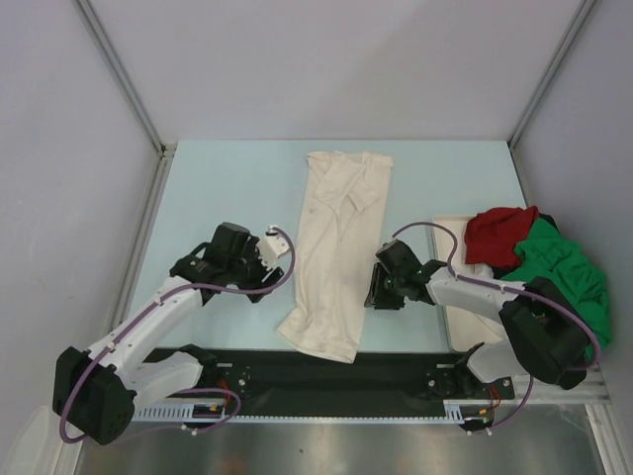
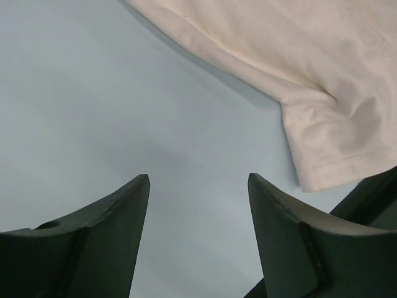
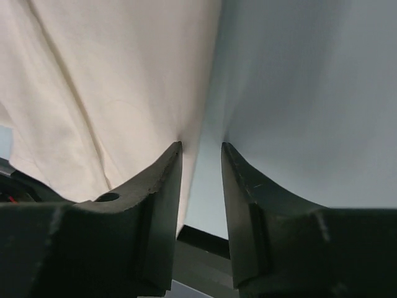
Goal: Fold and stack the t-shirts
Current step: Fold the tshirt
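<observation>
A cream t-shirt [image 1: 336, 237] lies folded lengthwise into a long strip in the middle of the pale blue table [image 1: 227, 188]. My left gripper [image 1: 269, 247] hovers open over bare table just left of it. In the left wrist view the gripper [image 2: 198, 177] holds nothing, and the shirt's sleeve hem [image 2: 329, 167] lies to its upper right. My right gripper [image 1: 372, 289] sits at the shirt's right edge. Its jaws [image 3: 201, 146] stand narrowly apart, with the cloth's edge [image 3: 105, 81] running between them. A red t-shirt [image 1: 499, 233] and a green t-shirt [image 1: 559, 267] lie crumpled at the right.
A white tray [image 1: 450, 223] stands at the right, partly under the red and green heap. A black rail [image 1: 326, 371] runs along the near edge between the arm bases. Grey walls and metal posts enclose the table on three sides.
</observation>
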